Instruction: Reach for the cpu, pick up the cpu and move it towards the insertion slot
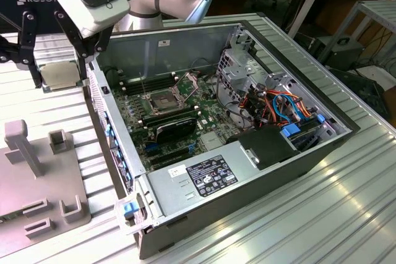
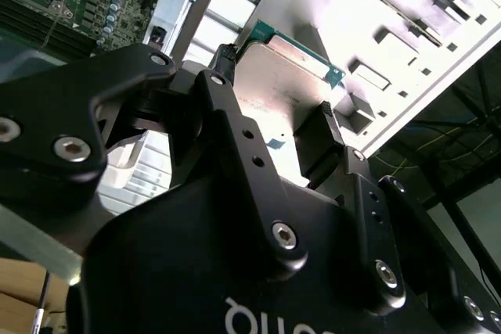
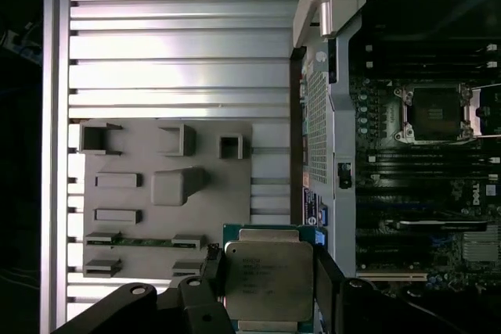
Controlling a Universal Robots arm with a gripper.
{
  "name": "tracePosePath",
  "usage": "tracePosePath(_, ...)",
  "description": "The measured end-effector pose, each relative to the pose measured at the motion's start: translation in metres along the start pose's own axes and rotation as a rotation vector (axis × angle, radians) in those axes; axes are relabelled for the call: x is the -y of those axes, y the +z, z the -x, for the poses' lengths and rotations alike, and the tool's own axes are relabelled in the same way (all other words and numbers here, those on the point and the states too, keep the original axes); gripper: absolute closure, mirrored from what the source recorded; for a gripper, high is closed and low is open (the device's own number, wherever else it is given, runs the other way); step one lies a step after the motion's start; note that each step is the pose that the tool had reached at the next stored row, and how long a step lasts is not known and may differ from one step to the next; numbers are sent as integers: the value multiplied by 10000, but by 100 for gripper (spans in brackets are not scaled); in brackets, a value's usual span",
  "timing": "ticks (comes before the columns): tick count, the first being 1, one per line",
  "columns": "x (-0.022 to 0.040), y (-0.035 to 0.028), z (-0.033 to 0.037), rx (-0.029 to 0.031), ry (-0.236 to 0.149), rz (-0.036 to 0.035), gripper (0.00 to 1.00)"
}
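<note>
My gripper (image 1: 62,69) is shut on the cpu (image 1: 59,77), a thin square chip with a dull silver-beige face. It hangs at the exterior view's upper left, outside the open computer case (image 1: 309,153). In both wrist views a black finger presses on each of two opposite edges of the cpu (image 3: 268,279) (image 2: 282,76), which shows a green rim. It is held over the ribbed table, beside the case's side wall. The insertion slot (image 1: 162,100) (image 3: 435,113), a silver-framed socket with a dark centre, sits on the motherboard inside the case, apart from the cpu.
A grey fixture plate (image 1: 37,177) (image 3: 141,162) with raised blocks lies on the ribbed table at the exterior view's lower left. Inside the case are long black memory slots (image 1: 148,85), a black finned block (image 1: 176,127), a power supply (image 1: 204,177) and coloured cables (image 1: 278,106).
</note>
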State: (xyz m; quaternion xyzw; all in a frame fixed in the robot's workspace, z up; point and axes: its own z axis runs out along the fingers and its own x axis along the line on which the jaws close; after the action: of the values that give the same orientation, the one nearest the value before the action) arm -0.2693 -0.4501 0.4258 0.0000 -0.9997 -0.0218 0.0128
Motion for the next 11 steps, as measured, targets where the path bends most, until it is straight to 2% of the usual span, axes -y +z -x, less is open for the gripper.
tracePosePath(6, 0, 0, 91, 0, -1, 0, 45)
tracePosePath(9, 0, 0, 179, 0, 0, 0, 45)
tracePosePath(11, 0, 0, 204, 0, -1, 0, 45)
